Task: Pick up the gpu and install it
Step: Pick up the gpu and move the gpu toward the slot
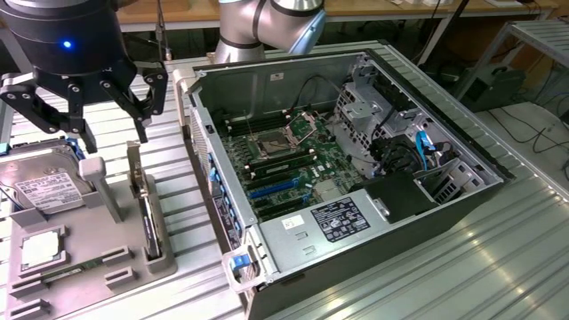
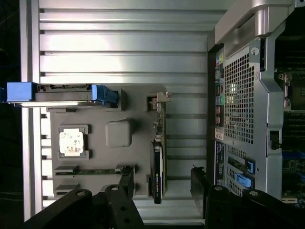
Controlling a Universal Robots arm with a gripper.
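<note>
Wrist view: gripper (image 2: 162, 183) released above gpu (image 2: 157, 167).
Gpu: upright, holder (image 2: 97, 160) edge nearest case (image 2: 238, 95).
Our care: centre jaws, descend straight.

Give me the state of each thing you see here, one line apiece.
gripper: open, empty, above the gpu.
gpu: on edge in the gray holder, not gripped.
computer case: lying on its side, side open.
hard drive: propped in the holder.
</note>
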